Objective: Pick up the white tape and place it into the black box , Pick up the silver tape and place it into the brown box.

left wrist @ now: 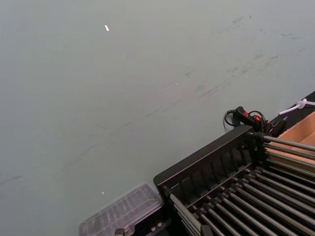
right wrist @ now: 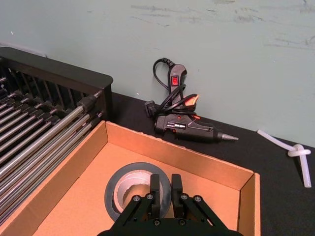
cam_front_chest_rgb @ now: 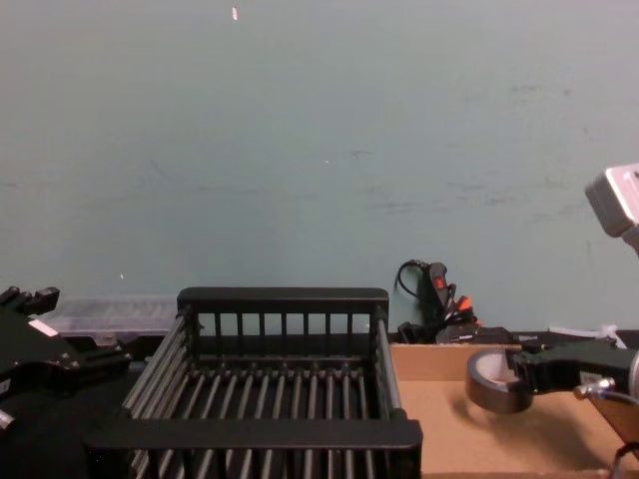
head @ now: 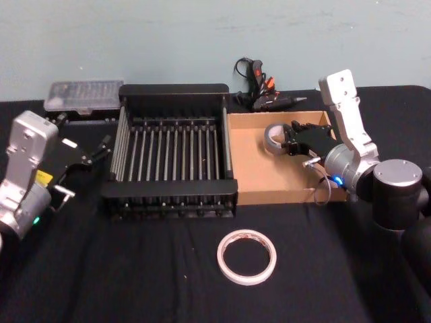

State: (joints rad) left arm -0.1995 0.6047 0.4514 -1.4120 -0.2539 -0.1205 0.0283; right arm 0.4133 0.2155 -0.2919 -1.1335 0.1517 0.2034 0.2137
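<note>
Right gripper (head: 293, 140) is clamped on the rim of the silver tape (head: 274, 140), held above the brown box (head: 256, 176) floor, inside its walls. Advice: lower until the roll rests flat, then open. White tape (head: 247, 256) lies on the table in front of the brown box; left gripper (head: 100, 149) idles, fingers wide open, empty, left of the black box (head: 172, 145).

Two tape rolls out here: one white tape (head: 247, 257), one silver tape (head: 275, 140). Two boxes (side by side): one black box (head: 172, 93), one brown box (head: 250, 192). One glue gun (right wrist: 189, 129).
</note>
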